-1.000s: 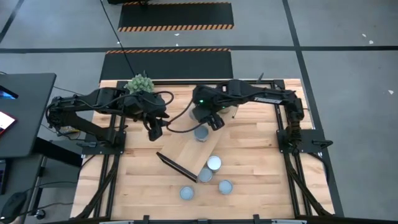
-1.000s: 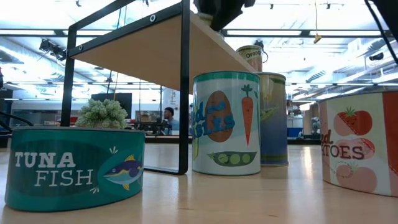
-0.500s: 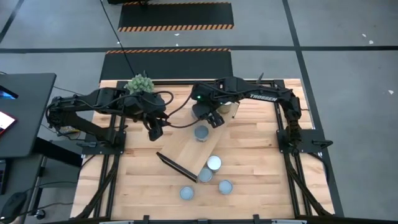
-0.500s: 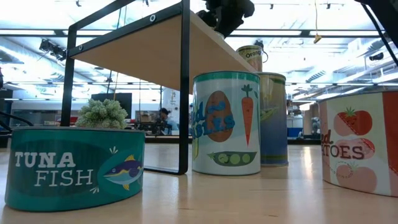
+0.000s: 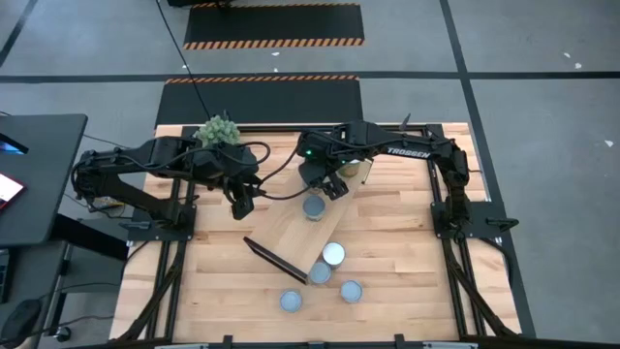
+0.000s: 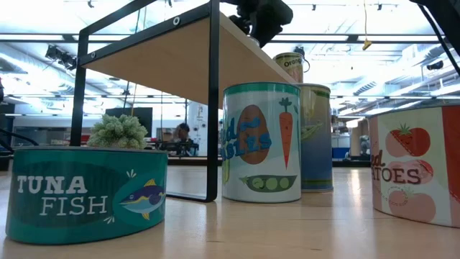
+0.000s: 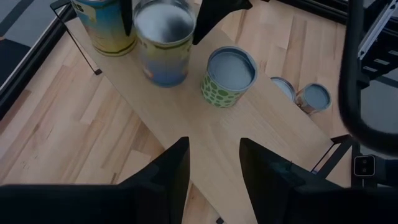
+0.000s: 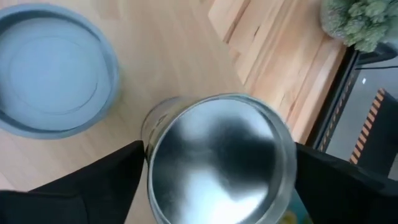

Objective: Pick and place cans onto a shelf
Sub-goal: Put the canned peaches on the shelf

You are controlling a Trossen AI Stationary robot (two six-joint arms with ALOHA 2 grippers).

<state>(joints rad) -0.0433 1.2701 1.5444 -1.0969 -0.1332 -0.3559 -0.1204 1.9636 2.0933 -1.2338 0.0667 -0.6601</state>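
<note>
Grey floor with orange-black hazard strips surrounds the plank table (image 5: 407, 281), and a green bushy plant (image 5: 217, 130) sits at its back edge near the left arm. On the table the shelf (image 5: 302, 236) lies at a diagonal, a long light-wood board on a dark frame. Right gripper (image 5: 332, 186) is over the shelf's far end, jaws spread around a shiny silver-topped can (image 8: 219, 163); whether they actually pinch it I can't tell. Just beside that can, on the board, stands a green-dotted can (image 7: 228, 76) with a pale blue-grey lid, and a yellow-blue can (image 7: 105, 27) sits past it at the board's end. Left gripper (image 5: 239, 202) hangs off the shelf's left side, jaws parted and holding nothing. Down low, a tuna fish can (image 6: 86, 195), a carrot-and-peas can (image 6: 260, 142) and a tomatoes can (image 6: 416, 167) crowd the near end of the table.
</note>
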